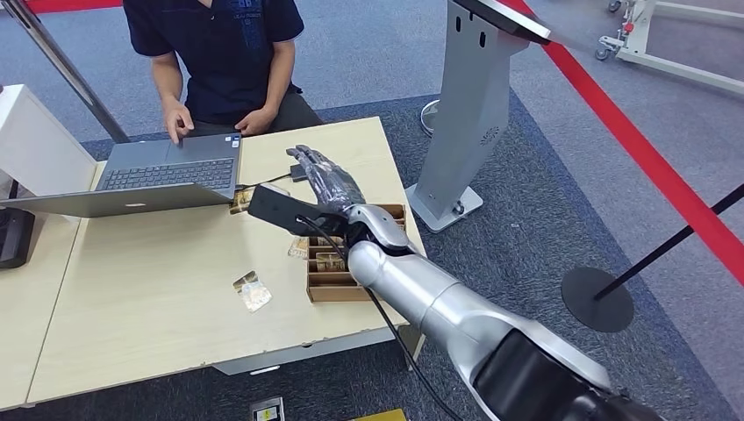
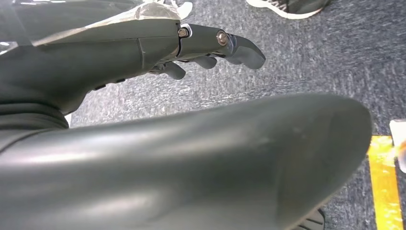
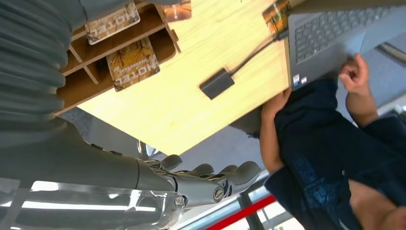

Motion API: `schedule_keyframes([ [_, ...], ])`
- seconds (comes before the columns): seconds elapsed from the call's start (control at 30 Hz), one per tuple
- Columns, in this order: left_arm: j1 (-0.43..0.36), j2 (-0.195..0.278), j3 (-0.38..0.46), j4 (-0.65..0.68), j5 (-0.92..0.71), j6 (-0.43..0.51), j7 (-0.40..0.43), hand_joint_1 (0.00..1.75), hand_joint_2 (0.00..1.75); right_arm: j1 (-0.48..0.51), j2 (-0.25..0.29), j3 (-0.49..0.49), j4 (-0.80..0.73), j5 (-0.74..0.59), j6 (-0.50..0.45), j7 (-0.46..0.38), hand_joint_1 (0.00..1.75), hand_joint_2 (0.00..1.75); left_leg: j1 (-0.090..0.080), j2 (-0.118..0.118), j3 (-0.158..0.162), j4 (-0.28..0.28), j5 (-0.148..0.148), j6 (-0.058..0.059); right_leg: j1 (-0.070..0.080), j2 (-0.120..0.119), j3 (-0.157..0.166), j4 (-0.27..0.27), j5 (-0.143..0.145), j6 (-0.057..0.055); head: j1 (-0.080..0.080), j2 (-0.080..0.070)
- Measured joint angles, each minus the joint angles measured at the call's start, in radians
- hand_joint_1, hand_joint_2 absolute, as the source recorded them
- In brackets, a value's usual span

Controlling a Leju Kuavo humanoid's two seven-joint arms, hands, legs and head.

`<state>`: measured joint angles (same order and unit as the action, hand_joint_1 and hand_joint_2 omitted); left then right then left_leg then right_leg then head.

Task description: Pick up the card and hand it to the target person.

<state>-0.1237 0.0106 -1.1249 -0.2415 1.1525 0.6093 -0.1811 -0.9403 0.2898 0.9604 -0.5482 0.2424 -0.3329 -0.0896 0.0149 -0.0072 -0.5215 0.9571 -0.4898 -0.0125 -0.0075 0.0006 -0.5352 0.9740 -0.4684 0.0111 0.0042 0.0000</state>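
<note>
We see our right hand (image 1: 323,180) stretched out above the pale wooden surface (image 1: 149,307), its fingers (image 3: 230,175) extended, slightly apart and holding nothing. From that hand, the seated person (image 1: 224,53) is at about 11 o'clock, in front of a grey laptop (image 1: 167,171). 2 cards lie loose on the surface at about 7 o'clock from the hand. More cards (image 3: 132,63) rest in the wooden organiser (image 1: 338,285) under our forearm. Our left hand (image 2: 201,45) hangs over grey carpet (image 2: 306,62), fingers loosely curled and holding nothing.
</note>
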Motion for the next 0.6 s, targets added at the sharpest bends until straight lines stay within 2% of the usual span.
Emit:
schedule_keyframes([
  [0.1,0.002,0.000,0.001,0.000,0.015,0.012,0.008,0.00,0.00,0.034,-0.034,-0.020,-0.072,0.064,-0.063,0.030,0.00,1.75,0.000,0.000,0.000,0.000,0.000,0.000,0.000,0.000,0.000,0.000,0.000,0.000,0.000,0.000],
  [0.27,0.003,-0.002,0.006,0.000,0.026,0.017,0.005,0.00,0.00,0.100,-0.106,-0.052,-0.232,0.235,-0.127,0.158,0.00,1.75,0.000,0.000,0.000,0.000,0.000,0.000,0.000,0.000,0.000,-0.001,0.000,0.000,0.000,0.000],
  [0.43,0.004,-0.004,0.008,0.000,0.035,0.017,0.006,0.00,0.00,0.194,-0.194,-0.096,-0.422,0.363,-0.121,0.274,0.00,1.75,0.000,0.000,0.000,0.000,-0.001,0.000,0.000,0.000,0.000,-0.001,0.000,0.000,0.000,0.000],
  [0.6,0.005,-0.005,0.009,0.000,0.041,0.017,0.010,0.00,0.00,0.284,-0.278,-0.137,-0.614,0.390,-0.070,0.363,0.00,1.75,0.000,0.000,0.000,0.000,-0.001,0.000,0.000,0.000,0.000,-0.001,0.000,0.000,0.000,0.000],
])
